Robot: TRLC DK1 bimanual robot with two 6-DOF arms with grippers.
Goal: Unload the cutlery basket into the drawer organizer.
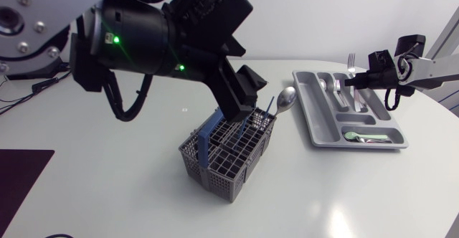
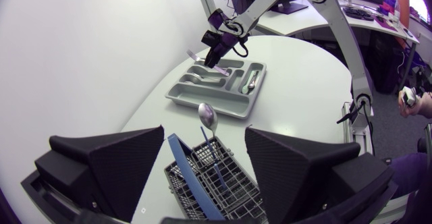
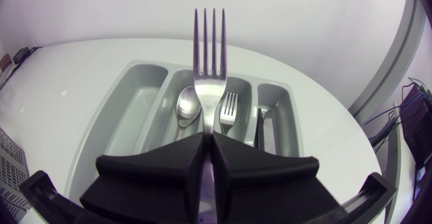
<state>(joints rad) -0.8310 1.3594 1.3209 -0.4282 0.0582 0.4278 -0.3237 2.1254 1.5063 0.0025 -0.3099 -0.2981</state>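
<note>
1. Tabletop [image 1: 107,188], white and rounded, carries everything.
2. Left arm is the big black lump coming in from the left. Its left gripper [image 2: 204,143] hangs right over the basket with the fingers spread wide, one on each side, and it's got hold of nothing.
3. Grey plastic drawer organizer [image 1: 315,109] lies flat on the right side of the table, well apart from the basket.
4. Grey mesh cutlery basket [image 1: 215,170] with a blue handle [image 1: 204,141] stands upright near the middle of the table.
5. Right gripper [image 3: 206,143] is over the organizer, fingers pinched tight on the handle of a long silver fork [image 3: 208,55], tines pointing straight ahead over the middle compartments.
6. Big silver spoon [image 2: 207,115] sticks up out of the basket, bowl leaning toward the organizer, with a thin blue stick [image 1: 271,103] beside it.
7. Already in the organizer: a silver spoon [image 3: 187,106] and a small silver fork [image 3: 228,106] in neighbouring long slots, plus a green-handled piece [image 1: 355,135] in the crosswise slot.
</note>
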